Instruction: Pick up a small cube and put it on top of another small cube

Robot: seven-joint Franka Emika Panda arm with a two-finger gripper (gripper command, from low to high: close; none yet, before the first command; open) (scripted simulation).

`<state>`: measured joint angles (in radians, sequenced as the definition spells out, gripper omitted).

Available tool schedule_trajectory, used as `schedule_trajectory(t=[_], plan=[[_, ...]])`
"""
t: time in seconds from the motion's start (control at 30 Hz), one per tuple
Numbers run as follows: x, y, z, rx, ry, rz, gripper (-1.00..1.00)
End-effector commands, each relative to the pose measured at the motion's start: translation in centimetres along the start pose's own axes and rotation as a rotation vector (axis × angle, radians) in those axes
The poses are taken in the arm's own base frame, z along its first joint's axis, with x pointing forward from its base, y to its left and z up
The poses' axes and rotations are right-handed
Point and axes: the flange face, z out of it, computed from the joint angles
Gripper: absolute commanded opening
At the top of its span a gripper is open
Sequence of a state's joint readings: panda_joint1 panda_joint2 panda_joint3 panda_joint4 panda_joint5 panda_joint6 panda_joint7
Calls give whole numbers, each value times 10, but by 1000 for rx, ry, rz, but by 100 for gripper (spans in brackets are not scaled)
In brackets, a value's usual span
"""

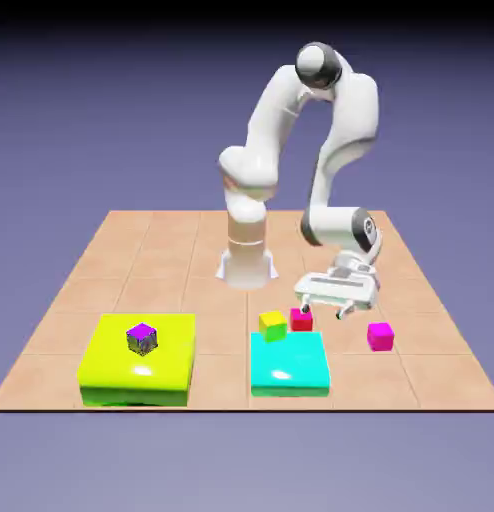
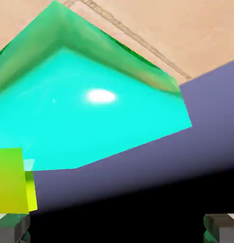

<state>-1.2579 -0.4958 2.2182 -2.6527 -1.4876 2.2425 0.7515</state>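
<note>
Two cubes, red [image 1: 301, 320] and apparently slab-borne yellow [image 1: 273, 325], flank the open gripper [image 1: 323, 312] around nine o'clock in the exterior view; magenta cube [image 1: 380, 337], four.

Exterior view: set back from tabletop [image 1: 191, 260], raised, looking down at slant across near edge; faces front of white robot arm [image 1: 356, 110]; far enough to take in whole arm and full table width, backdrop [image 1: 71, 130] behind. Hand view: close in, looking along gripper [image 2: 117, 228], rolled, so table edge runs slanted; fingertips at bottom corners. Cyan block [image 2: 90, 123] fills much of frame, yellow cube [image 2: 9, 180] cut by left edge. Both views share cyan block, yellow cube, part of tabletop.
</note>
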Motion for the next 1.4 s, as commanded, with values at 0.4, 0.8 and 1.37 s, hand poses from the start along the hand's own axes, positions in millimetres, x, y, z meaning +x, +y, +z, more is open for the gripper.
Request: schedule_trajectory(t=[0.4, 0.8, 1.37], plan=[[49, -40, -61, -244, 290, -272, 0], [103, -52, -50, -356, 439, -331, -100], [29, 35, -66, -391, 195, -172, -100]])
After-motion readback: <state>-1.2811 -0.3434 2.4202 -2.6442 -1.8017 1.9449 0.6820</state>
